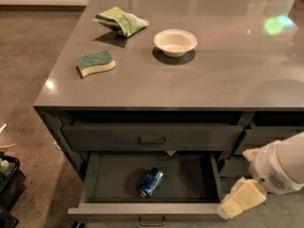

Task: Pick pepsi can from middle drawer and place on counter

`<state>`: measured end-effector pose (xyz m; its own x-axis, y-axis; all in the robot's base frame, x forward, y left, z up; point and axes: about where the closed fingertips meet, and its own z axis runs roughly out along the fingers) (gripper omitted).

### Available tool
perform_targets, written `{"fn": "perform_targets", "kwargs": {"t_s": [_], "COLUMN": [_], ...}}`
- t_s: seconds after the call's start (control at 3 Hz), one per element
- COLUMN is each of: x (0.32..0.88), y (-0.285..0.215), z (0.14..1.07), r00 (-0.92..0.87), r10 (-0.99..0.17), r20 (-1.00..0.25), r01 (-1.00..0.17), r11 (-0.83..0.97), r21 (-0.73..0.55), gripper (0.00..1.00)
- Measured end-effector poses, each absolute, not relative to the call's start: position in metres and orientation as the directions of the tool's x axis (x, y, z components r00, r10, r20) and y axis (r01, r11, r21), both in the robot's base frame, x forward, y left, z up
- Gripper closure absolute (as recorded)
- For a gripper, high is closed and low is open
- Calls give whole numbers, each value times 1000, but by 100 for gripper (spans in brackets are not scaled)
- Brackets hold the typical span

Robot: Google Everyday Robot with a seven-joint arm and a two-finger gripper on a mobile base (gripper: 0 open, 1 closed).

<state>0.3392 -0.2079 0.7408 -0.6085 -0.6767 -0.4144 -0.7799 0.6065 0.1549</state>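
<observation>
The pepsi can (pixel 150 182) lies on its side on the floor of the open middle drawer (pixel 99 184), near its centre, tilted a little. The drawer is pulled out below the counter (pixel 223 70). My gripper (pixel 241 199), cream-coloured on a white arm, hangs at the lower right, just outside the drawer's right front corner. It is to the right of the can and apart from it, and holds nothing that I can see.
On the counter stand a white bowl (pixel 175 42), a green-and-yellow sponge (pixel 95 63) and a green crumpled bag (pixel 121 21). A shut drawer (pixel 152 137) sits above the open one. Narrower drawers (pixel 266 137) are at the right. A dark bin (pixel 8 179) stands on the floor at left.
</observation>
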Motion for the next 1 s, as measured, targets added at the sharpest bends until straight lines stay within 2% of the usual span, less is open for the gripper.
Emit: {"fn": "perform_targets", "kwargs": {"t_s": [0.33, 0.67, 1.0], "x": [322, 326, 334], "y": [-186, -141, -139], "z": [687, 631, 625], "r00": [-657, -644, -644], "r10": [-627, -601, -590], "r20": [-419, -473, -487], "r01": [-747, -760, -756], "r11": [616, 573, 586], "r21": [251, 306, 292], "gripper": [0, 0, 0]}}
